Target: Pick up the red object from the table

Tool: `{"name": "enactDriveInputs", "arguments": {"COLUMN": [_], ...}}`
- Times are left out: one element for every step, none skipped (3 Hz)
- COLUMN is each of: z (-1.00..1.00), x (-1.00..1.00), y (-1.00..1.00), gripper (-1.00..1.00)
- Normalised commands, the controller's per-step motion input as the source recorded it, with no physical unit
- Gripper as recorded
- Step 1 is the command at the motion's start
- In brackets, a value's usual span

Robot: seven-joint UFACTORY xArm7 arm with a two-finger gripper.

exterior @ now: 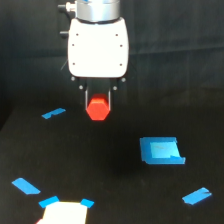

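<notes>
Gripper point(98, 106) fingers are hanging down from the white body of the arm point(97, 47) in the upper middle of the exterior view, and they are pinching the red object point(98, 109) between them, one thin dark finger showing on each side of it. The red object is facing the camera with its six-sided end and appears to be lifted off the black table point(115, 195), though how far above the surface cannot be told from this single view. Blue tape pieces are lying scattered on the table: a small strip point(53, 113) toward the exterior view's left of the red object, a blue square patch point(162, 150) lower down toward the exterior view's right, another strip point(197, 196) near the lower right corner, and one more point(26, 186) at the lower left. A bright white patch point(64, 212) with blue corners is sitting at the bottom edge, too washed out to make out further.
</notes>
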Motion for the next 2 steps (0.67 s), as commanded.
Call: {"name": "enactDriveInputs", "arguments": {"z": [-0.13, 0.22], "x": [-0.08, -0.08], "y": [-0.68, 0.06], "gripper": [-1.00, -1.00]}}
